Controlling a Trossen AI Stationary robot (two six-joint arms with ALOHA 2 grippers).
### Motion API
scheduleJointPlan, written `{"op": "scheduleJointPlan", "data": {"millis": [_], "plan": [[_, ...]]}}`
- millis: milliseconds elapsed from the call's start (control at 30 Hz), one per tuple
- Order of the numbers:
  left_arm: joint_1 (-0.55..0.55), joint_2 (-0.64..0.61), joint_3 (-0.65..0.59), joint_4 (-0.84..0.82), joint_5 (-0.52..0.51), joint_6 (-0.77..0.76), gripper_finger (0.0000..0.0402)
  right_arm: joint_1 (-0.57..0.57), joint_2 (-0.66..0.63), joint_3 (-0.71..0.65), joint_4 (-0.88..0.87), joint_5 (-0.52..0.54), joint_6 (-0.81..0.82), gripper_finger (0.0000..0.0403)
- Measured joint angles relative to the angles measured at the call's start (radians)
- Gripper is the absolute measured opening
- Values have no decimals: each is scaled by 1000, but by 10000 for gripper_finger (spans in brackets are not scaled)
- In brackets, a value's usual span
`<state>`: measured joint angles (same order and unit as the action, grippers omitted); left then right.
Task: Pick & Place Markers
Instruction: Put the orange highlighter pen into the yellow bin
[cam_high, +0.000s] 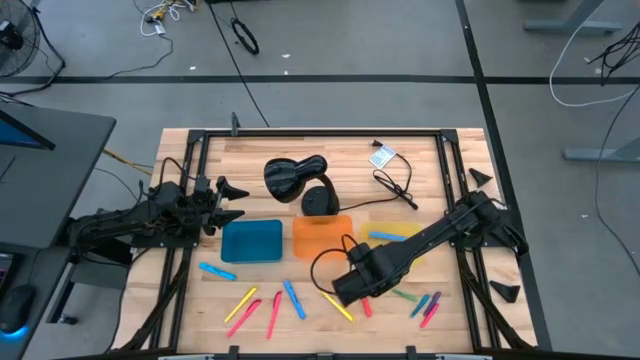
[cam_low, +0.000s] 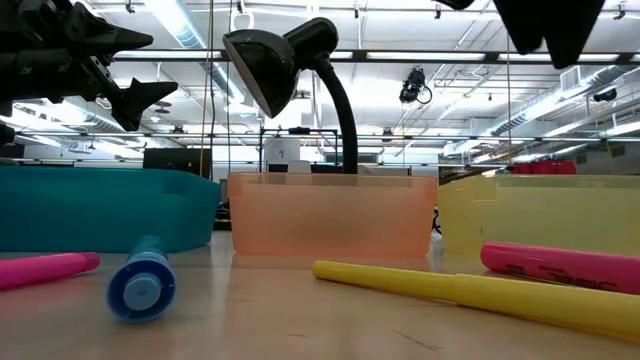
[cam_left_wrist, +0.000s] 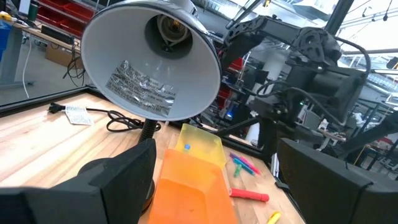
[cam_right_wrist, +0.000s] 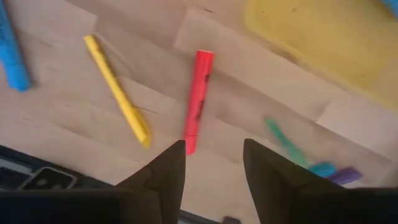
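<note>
Over the front of the table, my right gripper (cam_right_wrist: 213, 163) hangs well above a red marker (cam_right_wrist: 198, 101), fingers parted with a clear gap and nothing in them; the marker's near end lies just ahead of my left-hand finger, a bit off the centre of the gap; beside it a yellow marker (cam_right_wrist: 118, 91) lies slanted, a blue one (cam_right_wrist: 12, 50) farther out, and green, blue and purple ones (cam_right_wrist: 308, 158) bunch on the other side; the yellow tray (cam_right_wrist: 323, 37) sits just beyond, with one blue marker (cam_high: 386, 236) lying in it; from above, more markers (cam_high: 262, 303) are strewn along the front edge before the blue tray (cam_high: 252, 242) and the orange tray (cam_high: 322, 236); so most of the sorting is ahead, I reckon, and this is the approach to a pick; next I'd need to shift sideways so the red one sits square between my fingers, drop down, then close; my left gripper (cam_high: 228, 202) waits by the left edge, raised and open, holding nothing, looking at the lamp (cam_left_wrist: 149, 59)
</note>
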<state>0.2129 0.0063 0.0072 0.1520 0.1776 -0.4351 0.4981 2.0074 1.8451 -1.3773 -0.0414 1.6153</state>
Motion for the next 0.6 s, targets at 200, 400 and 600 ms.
{"op": "scheduleJointPlan", "data": {"millis": [200,400,600], "plan": [[0,0,0,0,0,0,342,1,37,52,3,0,41,162],[0,0,0,0,0,0,342,1,44,64,0,0,52,162],[0,0,0,0,0,0,342,0,44,63,0,0,52,162]]}}
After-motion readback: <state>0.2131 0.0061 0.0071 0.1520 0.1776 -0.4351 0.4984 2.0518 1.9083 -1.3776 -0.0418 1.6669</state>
